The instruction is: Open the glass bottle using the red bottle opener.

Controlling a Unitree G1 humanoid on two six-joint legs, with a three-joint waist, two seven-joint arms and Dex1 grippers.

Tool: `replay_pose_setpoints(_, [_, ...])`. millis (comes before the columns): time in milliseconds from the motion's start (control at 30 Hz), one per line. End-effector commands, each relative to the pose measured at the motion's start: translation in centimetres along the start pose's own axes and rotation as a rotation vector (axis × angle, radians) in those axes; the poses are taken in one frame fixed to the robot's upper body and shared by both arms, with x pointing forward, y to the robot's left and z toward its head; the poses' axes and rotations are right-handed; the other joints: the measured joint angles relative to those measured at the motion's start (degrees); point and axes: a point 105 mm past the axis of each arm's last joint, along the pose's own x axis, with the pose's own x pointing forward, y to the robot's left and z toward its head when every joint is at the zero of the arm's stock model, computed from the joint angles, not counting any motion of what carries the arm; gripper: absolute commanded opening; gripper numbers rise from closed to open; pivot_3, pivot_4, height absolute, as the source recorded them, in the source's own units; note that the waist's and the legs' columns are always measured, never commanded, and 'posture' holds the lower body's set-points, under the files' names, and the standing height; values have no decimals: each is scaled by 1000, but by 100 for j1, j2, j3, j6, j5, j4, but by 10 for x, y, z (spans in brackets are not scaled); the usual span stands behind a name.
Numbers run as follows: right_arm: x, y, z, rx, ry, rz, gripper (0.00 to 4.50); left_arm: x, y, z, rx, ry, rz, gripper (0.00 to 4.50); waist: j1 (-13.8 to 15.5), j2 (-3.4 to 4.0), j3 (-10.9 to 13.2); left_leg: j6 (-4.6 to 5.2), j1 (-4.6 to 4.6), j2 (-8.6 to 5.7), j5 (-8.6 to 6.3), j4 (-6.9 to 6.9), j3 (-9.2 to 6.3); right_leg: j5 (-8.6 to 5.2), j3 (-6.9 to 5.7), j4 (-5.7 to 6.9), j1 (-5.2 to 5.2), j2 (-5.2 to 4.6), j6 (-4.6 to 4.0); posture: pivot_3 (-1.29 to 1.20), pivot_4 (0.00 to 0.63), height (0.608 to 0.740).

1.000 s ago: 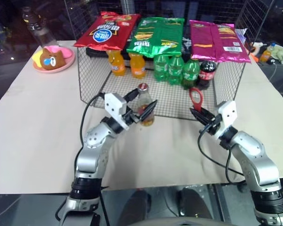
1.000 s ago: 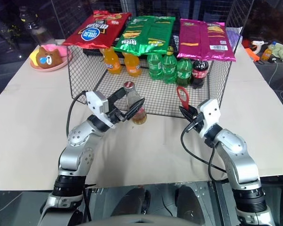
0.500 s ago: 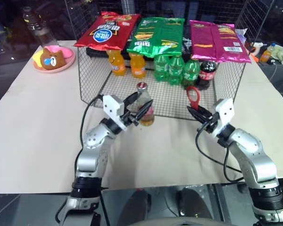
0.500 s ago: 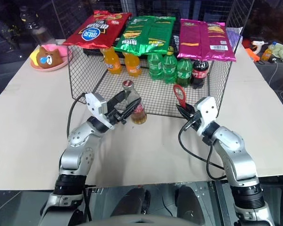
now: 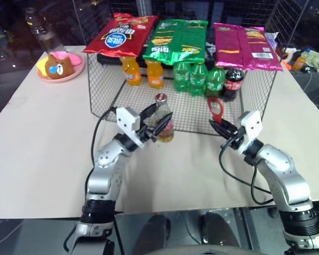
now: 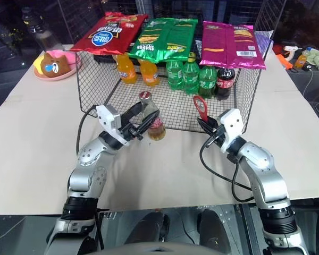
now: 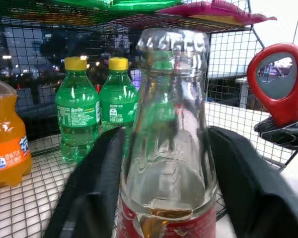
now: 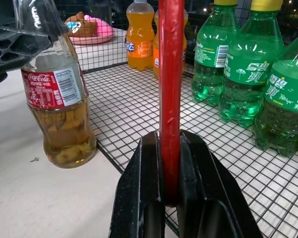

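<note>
The glass bottle (image 5: 162, 119) stands upright at the near edge of the wire rack (image 5: 101, 79), cap up, with the left gripper (image 5: 158, 121) closing around its body. To its right, the right gripper (image 5: 219, 127) pinches the red bottle opener (image 5: 215, 109), which points straight up, ring head on top.

I count one glass bottle (image 5: 162, 119), one red bottle opener (image 5: 215, 108), two orange soda bottles (image 5: 131, 70), three green soda bottles (image 5: 198, 78), one dark cola bottle (image 5: 233, 82), three snack bags (image 5: 178, 38), and one pink plate (image 5: 69, 71) at ten o'clock.
</note>
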Motion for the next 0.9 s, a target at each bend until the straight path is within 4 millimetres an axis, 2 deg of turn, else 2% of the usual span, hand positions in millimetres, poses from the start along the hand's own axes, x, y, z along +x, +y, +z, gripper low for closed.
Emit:
replay_pose_setpoints(33, [5, 1, 16, -45, -56, 19, 14, 0, -3, 3, 17, -14, -13, 1233, 1, 1, -2, 0, 1, 0, 0, 0, 0, 0, 0, 0, 1, 0, 0, 0, 150, 740])
replay_pose_setpoints(167, [12, 5, 22, -76, -61, 49, 14, 0, -3, 3, 31, -12, -15, 1233, -1, 1, -1, 0, 2, 0, 0, 0, 2, 0, 2, 1, 1, 1, 0, 0, 150, 740])
replay_pose_setpoints(467, [42, 16, 34, -187, -69, 92, 14, -4, -5, -3, 26, 0, -17, 1233, -5, 1, -2, 0, 2, 0, 0, 0, 2, 0, 2, 1, 0, 2, 0, 0, 150, 740])
replay_pose_setpoints(700, [69, 16, 41, -463, -74, 93, 14, -5, -4, -6, 26, 8, -18, 1233, -7, 1, -2, 0, 3, -1, 0, 0, 2, 0, 1, 1, 0, 2, 0, 0, 150, 740])
replay_pose_setpoints(900, [91, 29, 43, -586, -125, 108, 14, -3, -4, -9, 26, 12, -22, 1233, -20, 0, -2, -1, 4, -1, 0, 0, 3, 0, 2, 1, 0, 2, 0, 0, 150, 740])
